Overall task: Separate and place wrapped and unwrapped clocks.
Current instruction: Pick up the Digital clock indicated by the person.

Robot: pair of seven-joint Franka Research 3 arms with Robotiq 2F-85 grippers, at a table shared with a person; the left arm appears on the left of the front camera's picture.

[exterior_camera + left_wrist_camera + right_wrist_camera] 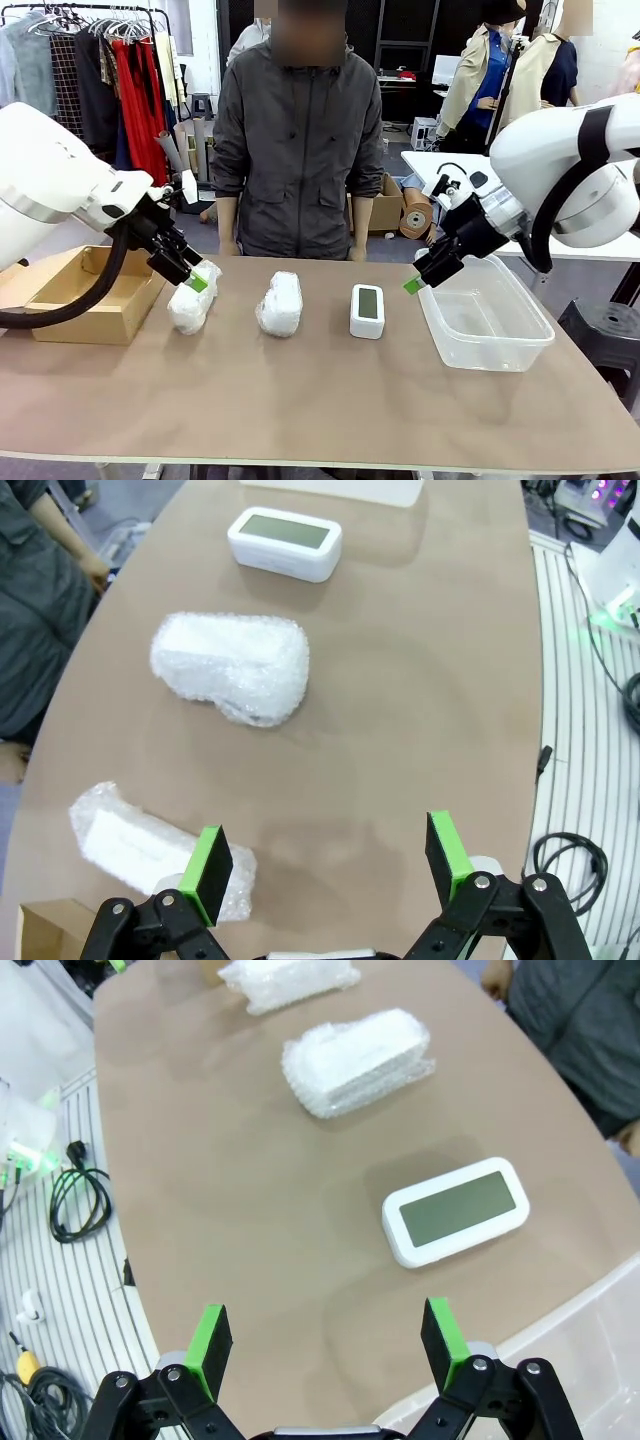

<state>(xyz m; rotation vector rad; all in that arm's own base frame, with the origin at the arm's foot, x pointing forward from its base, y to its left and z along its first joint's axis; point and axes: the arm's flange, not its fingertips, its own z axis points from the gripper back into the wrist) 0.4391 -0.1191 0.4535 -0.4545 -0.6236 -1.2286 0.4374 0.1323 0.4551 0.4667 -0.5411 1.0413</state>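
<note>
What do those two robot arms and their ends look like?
Both are smooth, rounded white shells. The left arm trails a thick black cable; the right arm carries a black cable too. The left tool and right tool are black, two-fingered, tipped with bright green pads.

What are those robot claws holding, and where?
Nothing. The left gripper and right gripper are both open and empty; the left hangs close to a wrapped clock, not gripping it.

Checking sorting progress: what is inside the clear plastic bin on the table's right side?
Nothing shows in the clear bin; its bare bottom is visible. One far corner sits behind the right tool, so that bit cannot be checked.
</note>
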